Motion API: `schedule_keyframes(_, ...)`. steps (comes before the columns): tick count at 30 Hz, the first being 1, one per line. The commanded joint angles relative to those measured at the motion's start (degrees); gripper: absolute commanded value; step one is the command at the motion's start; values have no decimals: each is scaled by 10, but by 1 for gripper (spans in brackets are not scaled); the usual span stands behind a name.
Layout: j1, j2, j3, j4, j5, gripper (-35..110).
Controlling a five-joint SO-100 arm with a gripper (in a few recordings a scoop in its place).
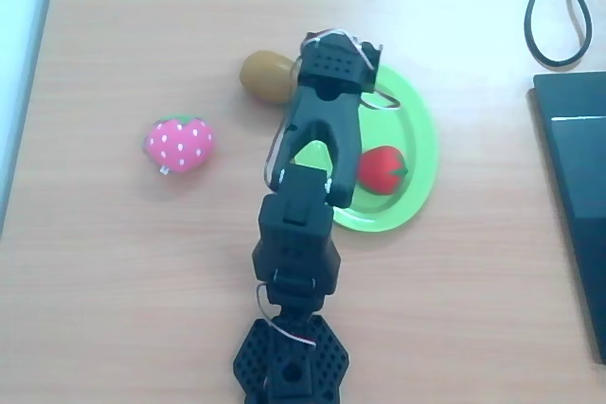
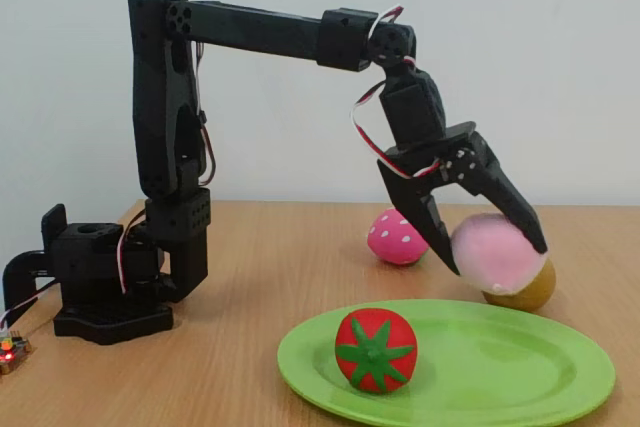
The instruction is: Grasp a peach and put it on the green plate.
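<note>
Wooden table (image 2: 250, 247): one peach (image 2: 495, 252) in end effector (image 2: 495, 247), one green plate (image 2: 500, 362).

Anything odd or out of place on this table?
Nothing stands out. The end effector holds the peach above the green plate, which already carries a red fruit. Nothing spilled or damaged.

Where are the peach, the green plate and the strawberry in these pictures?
peach (image 2: 495, 252): fixed view, pale pink front, between the gripper's fingers.
green plate (image 1: 421, 130): overhead view, bare right side near the rim.
strawberry (image 1: 179, 143): overhead view, middle of its dotted pink body.
</note>
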Motion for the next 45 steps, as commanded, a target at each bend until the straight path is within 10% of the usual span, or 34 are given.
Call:
schedule_keyframes(1, 39, 3, -12, -11, 15, 31)
schedule_keyframes(45, 82, -151, -25, -65, 22, 42)
